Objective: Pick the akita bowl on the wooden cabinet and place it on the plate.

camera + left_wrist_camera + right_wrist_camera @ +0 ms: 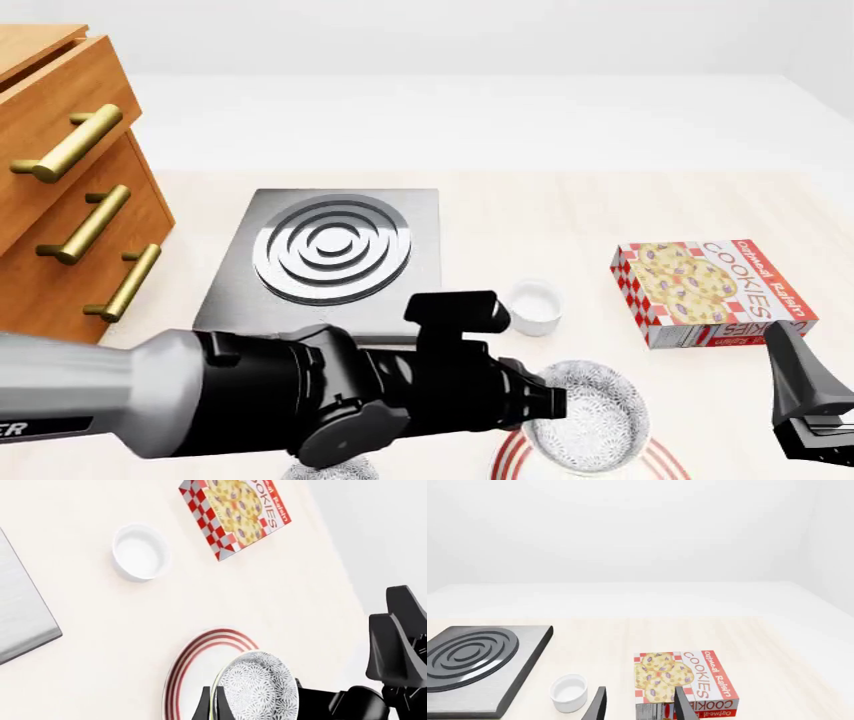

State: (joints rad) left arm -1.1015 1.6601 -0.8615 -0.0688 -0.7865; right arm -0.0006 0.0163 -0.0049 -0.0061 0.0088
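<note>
Holding the akita bowl (pixel 585 418) by its rim in my left pincer (pixel 215 702), pinched on it, I have it directly over the plate (pixel 193 666), low above it or just touching; I cannot tell which. It is off the wooden cabinet (pixel 60 170), so the carry looks nearly done. What I judge is left: lower, let go, back away. My right pincer (pixel 639 702) hangs spread near the cookie box (pixel 687 680), carrying nothing.
</note>
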